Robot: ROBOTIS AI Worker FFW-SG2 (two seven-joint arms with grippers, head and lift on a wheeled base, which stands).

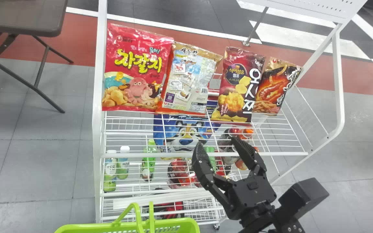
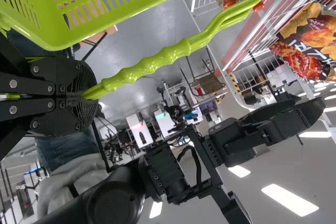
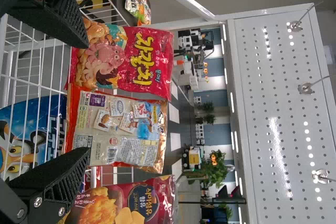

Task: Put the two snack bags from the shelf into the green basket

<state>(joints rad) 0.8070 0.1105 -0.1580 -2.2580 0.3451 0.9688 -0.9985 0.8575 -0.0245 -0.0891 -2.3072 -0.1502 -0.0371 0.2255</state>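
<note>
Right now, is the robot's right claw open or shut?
Open: the right gripper has its two black fingers spread wide apart, with nothing held between them.

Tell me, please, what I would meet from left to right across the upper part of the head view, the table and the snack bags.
Dark folding table → pink-red octopus bag → tan bag with its printed back showing → dark red chip bag → black-and-orange bag.

**White wire shelf count**

4 glossy printed plastic snack bags, top tier's back edge.
2 white-capped green plastic bottles, lower tier's left front corner.
1 slim green-capped bottle.
1 blue tiger-print bag.
1 lime-green plastic basket, not on the shelf but hanging from the left gripper.
</note>
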